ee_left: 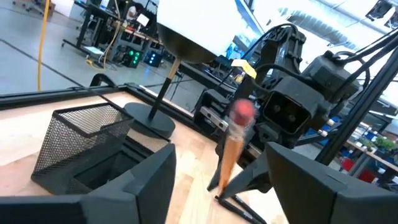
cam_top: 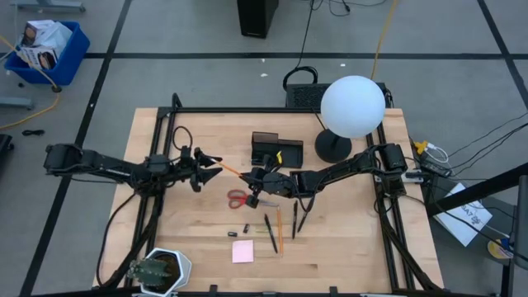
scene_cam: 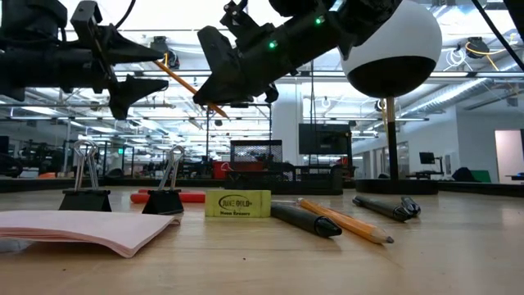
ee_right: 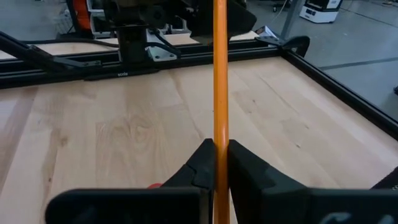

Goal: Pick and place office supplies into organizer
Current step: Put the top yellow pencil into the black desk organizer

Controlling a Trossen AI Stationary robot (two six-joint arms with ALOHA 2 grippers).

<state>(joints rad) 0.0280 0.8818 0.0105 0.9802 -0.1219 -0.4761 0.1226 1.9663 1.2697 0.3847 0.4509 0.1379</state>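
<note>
An orange pencil with a pink eraser hangs in the air above the table's middle, with my right gripper shut on it. Its eraser end reaches toward my left gripper, which is open with a finger on each side of that end. I cannot tell whether they touch. The black mesh organizer stands just behind. On the wood lie red-handled scissors, pens and a pencil, a pink pad, two binder clips and a yellow eraser. My right gripper pinches the pencil's shaft between its two fingers, in the half away from the eraser. The fingers come from the table's right, nearly level, and the pencil runs along them and out ahead. It is lifted clear, slanting up toward its eraser end.
A lamp with a white globe and a round black base stands right of the organizer. A potted plant sits at the near left corner. A black frame rail borders the tabletop.
</note>
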